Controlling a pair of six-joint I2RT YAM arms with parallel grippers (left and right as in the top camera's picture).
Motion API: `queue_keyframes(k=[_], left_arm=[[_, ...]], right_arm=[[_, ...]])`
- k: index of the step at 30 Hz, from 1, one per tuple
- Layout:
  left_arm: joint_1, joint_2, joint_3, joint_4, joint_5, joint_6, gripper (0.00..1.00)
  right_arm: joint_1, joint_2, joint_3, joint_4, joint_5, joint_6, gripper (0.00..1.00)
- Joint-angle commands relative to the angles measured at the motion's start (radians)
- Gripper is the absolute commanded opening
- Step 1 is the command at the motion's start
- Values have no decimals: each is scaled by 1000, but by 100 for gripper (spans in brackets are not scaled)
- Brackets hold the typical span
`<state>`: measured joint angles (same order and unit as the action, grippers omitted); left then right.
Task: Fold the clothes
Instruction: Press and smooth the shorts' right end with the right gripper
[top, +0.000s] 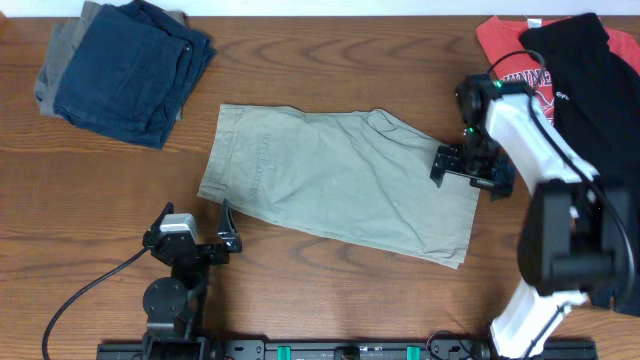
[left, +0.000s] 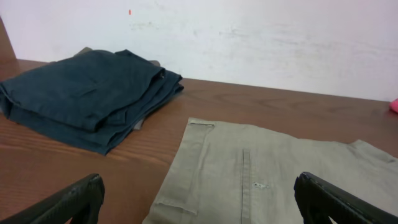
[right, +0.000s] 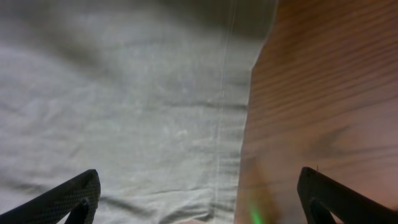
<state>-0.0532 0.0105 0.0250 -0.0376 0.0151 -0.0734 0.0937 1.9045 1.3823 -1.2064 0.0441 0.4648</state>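
Observation:
Tan khaki trousers (top: 340, 185) lie spread flat in the middle of the wooden table, waistband to the left and hem to the right. My left gripper (top: 192, 224) is open just in front of the waistband's near corner, touching nothing. In the left wrist view it (left: 199, 205) faces the waistband and a stitched seam of the trousers (left: 267, 180). My right gripper (top: 470, 172) is open, low over the right hem. In the right wrist view its jaws (right: 199, 199) straddle the hem edge of the trousers (right: 124, 106), with nothing between them.
A folded stack of navy and grey clothes (top: 125, 65) sits at the back left, also seen in the left wrist view (left: 87, 93). At the back right, a red printed T-shirt (top: 515, 60) lies partly under a black garment (top: 590, 70). A white wall (left: 261, 37) rises behind the table.

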Motion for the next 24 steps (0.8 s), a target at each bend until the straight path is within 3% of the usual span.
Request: queue_keyframes(k=[1,4,13,21,24], left_arm=[[4,-6,-21,-35,-27,13,98],[4,-6,-21,-35,-27,13,98],[4,-6,-21,-35,-27,13,98],[4,-6,-21,-35,-27,13,98],[4,-6,-21,-35,-27,13,98]], right_arm=[[-9,-46,-116,69,-47,-18,99],[-8,-47,-193,151,-82,-23,99],[-11,-47,-300,297,-104,-24,78],[-21,-47,-320,365,-72,-24,29],[-23,-47,-331,405,-28,-23,25]])
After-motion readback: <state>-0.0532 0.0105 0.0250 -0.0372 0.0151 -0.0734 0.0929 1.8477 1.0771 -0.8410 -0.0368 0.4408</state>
